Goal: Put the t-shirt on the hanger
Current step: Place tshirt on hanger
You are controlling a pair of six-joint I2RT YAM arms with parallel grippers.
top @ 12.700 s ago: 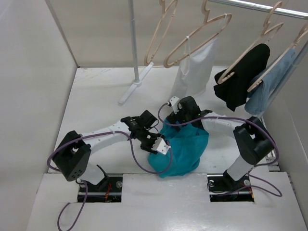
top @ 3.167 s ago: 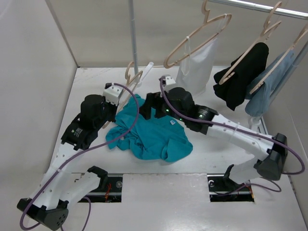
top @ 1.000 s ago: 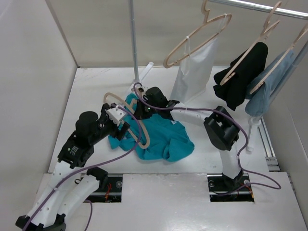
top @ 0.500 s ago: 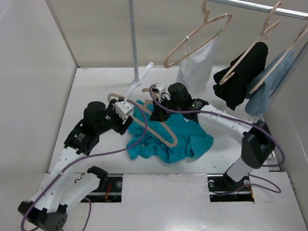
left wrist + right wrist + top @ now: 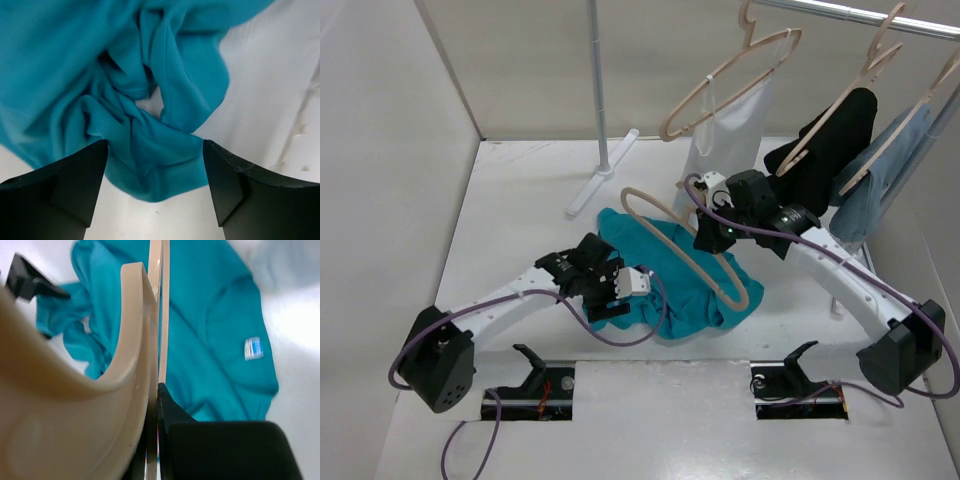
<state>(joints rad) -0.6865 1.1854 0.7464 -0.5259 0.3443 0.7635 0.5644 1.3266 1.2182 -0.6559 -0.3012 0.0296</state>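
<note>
The teal t-shirt [image 5: 665,285] lies crumpled on the white table, its small white label [image 5: 253,348] facing up. My right gripper [image 5: 708,238] is shut on the pale wooden hanger [image 5: 680,252] and holds it tilted just above the shirt's right half. In the right wrist view the hanger [image 5: 105,390] fills the left side, pinched at my right gripper [image 5: 157,390]. My left gripper [image 5: 620,288] hangs open low over the shirt's near left edge. In the left wrist view the bunched hem [image 5: 150,165] lies between the spread fingers [image 5: 65,185], with my left gripper [image 5: 155,192] above the shirt's edge.
A rail pole [image 5: 599,90] with its foot [image 5: 603,172] stands at the back. Behind the shirt hang a hanger with a white top [image 5: 725,135], a black garment [image 5: 825,160] and a pale blue garment [image 5: 880,185]. White walls close in the left and back.
My right gripper has carried the hanger to the right. The left arm has left the hanger's hook and swung down to the shirt's near left edge. The shirt has shifted.
</note>
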